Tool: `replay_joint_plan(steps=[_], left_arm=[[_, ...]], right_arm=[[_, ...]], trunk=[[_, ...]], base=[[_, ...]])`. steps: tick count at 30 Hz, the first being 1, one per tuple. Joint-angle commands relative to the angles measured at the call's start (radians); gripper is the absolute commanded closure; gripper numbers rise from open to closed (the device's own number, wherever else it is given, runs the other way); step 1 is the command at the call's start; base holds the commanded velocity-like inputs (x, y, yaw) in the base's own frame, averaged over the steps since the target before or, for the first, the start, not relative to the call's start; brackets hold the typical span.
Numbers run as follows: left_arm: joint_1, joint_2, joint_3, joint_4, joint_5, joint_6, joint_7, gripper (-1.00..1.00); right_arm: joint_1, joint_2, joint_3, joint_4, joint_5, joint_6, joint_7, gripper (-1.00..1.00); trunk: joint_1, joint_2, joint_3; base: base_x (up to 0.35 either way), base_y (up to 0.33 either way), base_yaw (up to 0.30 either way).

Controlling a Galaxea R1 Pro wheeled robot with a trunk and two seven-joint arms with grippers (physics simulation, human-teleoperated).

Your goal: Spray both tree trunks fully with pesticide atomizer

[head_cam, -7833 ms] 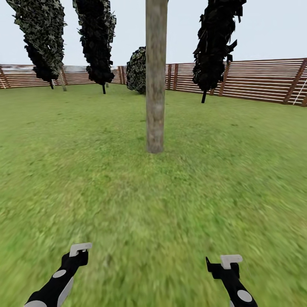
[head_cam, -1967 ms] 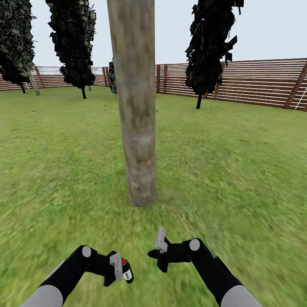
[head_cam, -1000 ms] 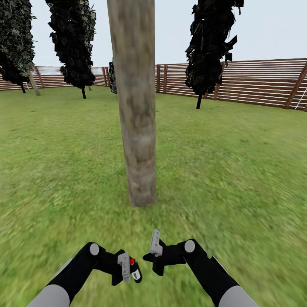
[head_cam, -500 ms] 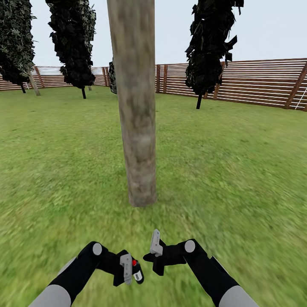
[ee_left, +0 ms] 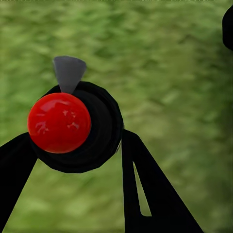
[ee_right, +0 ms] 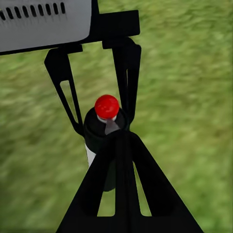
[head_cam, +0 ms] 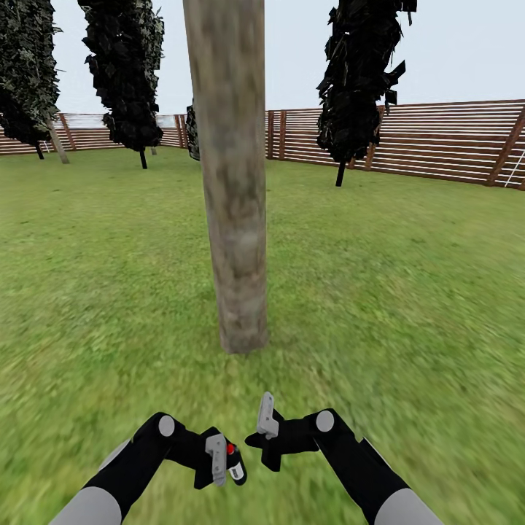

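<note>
Jaws of your left gripper (head_cam: 221, 458) pinch the spray bottle (head_cam: 233, 461), lower centre; right gripper (head_cam: 264, 423) looks pressed together. Aim the nozzle squarely at the trunk (head_cam: 232, 182) before pressing its red button (ee_left: 59, 122).

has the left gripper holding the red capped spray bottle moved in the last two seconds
Yes. The left gripper with the red-capped black atomizer shifted rightward toward the right gripper, judged against the unmoved grey-brown tree trunk.

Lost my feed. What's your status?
Left gripper shut on pesticide atomizer, red cap up. Right gripper beside it, state unclear. Tree trunk dead ahead, nothing between.
</note>
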Motion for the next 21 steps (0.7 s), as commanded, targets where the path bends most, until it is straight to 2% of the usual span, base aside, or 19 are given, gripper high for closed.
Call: replay_joint_plan(steps=[1,7,21], left_arm=[[0.000,0.000,-0.002,-0.001,-0.005,-0.008,-0.001,1.00],[-0.001,0.000,-0.001,-0.001,-0.005,-0.009,-0.043,1.00],[-0.002,-0.008,0.001,-0.001,-0.005,-0.009,-0.048,1.00]], right_arm=[[0.000,0.000,-0.001,-0.001,0.007,0.000,0.003,1.00],[0.000,0.000,-0.001,-0.001,0.007,0.000,0.003,1.00],[0.000,0.000,-0.001,-0.003,0.007,0.000,0.003,1.00]], trunk=[[0.000,0.000,-0.001],[0.000,0.000,-0.001],[0.000,0.000,-0.001]], base=[[0.000,0.000,0.000],[0.000,0.000,0.000],[0.000,0.000,0.000]])
